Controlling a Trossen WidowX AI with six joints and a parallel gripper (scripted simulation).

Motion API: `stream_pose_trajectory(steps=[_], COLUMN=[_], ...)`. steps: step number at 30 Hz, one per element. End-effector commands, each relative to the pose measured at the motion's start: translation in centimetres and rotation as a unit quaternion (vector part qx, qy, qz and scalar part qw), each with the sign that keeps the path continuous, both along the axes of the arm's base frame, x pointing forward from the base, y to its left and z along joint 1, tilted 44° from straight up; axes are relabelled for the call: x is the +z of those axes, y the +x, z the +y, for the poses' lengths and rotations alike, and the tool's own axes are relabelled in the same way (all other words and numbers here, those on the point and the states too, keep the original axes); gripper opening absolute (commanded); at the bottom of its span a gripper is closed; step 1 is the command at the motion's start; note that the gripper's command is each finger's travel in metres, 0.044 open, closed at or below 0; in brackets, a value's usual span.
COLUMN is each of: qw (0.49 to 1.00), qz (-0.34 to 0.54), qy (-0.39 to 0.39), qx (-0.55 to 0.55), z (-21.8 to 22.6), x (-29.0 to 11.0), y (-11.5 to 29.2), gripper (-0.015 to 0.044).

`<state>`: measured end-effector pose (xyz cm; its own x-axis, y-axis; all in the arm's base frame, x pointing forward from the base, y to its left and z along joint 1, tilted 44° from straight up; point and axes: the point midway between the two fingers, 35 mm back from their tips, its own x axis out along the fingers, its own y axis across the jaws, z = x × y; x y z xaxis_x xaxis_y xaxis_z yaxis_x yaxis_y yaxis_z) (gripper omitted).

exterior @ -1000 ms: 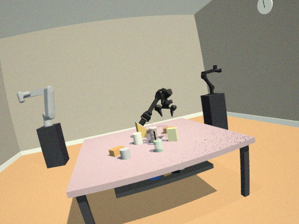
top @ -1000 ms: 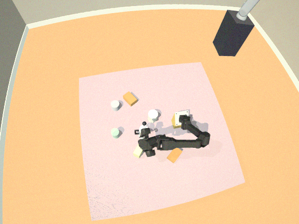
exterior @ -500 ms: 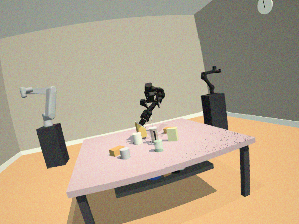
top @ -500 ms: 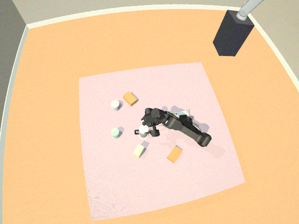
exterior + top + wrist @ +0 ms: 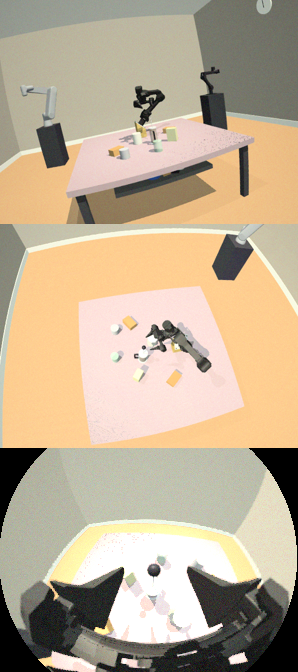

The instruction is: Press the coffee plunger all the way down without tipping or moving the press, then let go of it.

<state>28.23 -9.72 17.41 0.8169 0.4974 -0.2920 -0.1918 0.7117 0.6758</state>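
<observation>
while wide apart, fingers point(image 5: 155, 338) above and beside plunger knob point(image 5: 143, 347)

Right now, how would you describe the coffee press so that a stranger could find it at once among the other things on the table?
Look at the pink table, near its middle where the black arm reaches. The coffee press stands just beyond the open gripper, between a mint cylinder and a white one. It alone has a thin rod with a black ball knob on top and a dark side handle.
</observation>
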Motion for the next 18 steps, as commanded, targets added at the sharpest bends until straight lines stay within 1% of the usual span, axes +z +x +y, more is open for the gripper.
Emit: stream_pose_trajectory(steps=[1, 8, 18], qw=[1.000, 1.000, 1.000], qz=[0.001, 0.001, 0.003], qy=[0.004, 0.004, 0.003], qx=[-0.001, -0.001, 0.000], z=[1.8, 2.2, 2.9], x=[-1.9, -2.3, -2.8], y=[-0.3, -0.2, 1.1], gripper=[0.0440, 0.0440, 0.0440])
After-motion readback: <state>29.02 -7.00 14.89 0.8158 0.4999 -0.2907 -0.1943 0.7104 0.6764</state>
